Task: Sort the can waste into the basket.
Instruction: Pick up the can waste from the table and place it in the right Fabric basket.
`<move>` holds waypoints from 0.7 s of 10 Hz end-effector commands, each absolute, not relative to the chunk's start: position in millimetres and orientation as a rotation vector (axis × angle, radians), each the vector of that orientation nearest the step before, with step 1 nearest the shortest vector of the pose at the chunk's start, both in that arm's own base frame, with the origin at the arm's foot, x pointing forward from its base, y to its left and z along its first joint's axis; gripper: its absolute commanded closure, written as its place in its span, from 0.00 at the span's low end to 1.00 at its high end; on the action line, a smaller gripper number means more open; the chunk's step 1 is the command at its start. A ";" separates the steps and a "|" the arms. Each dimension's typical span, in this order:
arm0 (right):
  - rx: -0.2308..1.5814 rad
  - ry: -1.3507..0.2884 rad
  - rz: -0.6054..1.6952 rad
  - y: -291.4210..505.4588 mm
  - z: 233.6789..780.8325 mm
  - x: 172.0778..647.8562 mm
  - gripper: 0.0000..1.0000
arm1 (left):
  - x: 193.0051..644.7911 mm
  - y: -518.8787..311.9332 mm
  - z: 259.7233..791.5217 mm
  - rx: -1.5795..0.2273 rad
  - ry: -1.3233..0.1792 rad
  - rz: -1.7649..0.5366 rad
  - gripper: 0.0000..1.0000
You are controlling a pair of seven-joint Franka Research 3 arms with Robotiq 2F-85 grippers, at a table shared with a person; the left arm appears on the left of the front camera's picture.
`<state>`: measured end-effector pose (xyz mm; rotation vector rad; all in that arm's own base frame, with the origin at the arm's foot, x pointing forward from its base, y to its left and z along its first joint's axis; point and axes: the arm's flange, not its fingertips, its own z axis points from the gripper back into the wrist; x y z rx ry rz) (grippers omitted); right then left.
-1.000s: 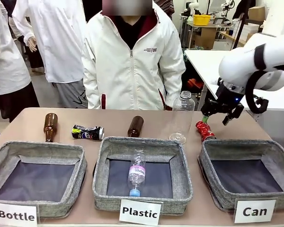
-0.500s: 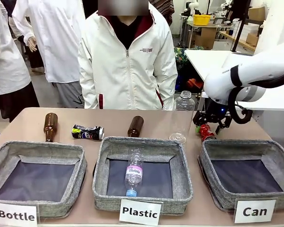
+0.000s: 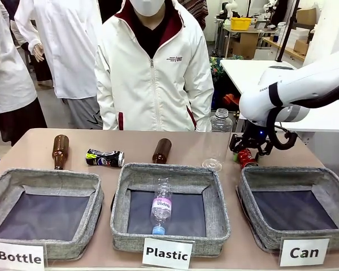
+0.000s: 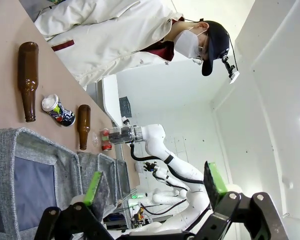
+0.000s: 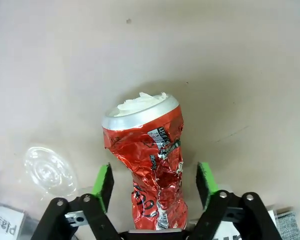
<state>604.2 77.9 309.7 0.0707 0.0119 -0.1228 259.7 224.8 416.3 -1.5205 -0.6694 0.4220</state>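
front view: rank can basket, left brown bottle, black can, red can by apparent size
Can basket
left brown glass bottle and black crushed can, about alike
red crushed can, partly hidden by the right end effector

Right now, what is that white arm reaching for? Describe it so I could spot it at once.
Find the grey basket labelled "Can" at the robot's right. Just behind its far left corner lies a crushed can, between the green pads of the right pincer. It is shiny red, unlike the clear bottle beside it and the black can farther left.

Right claw (image 3: 244, 153) down at red can (image 3: 248, 160)
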 end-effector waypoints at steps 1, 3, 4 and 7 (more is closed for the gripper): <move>0.026 0.022 -0.159 81.5 313.6 608.8 0.96 | 255.4 222.3 415.8 -1.520 -0.675 0.396 0.00; 0.020 0.028 -0.171 79.4 311.6 608.8 1.00 | 255.4 222.3 415.8 -1.520 -0.675 0.396 0.00; 0.021 0.032 -0.174 78.7 310.6 608.1 1.00 | 255.4 222.3 415.8 -1.520 -0.675 0.396 0.00; 0.071 0.024 -0.199 66.7 321.2 604.6 1.00 | 255.4 222.3 415.8 -1.520 -0.675 0.396 0.00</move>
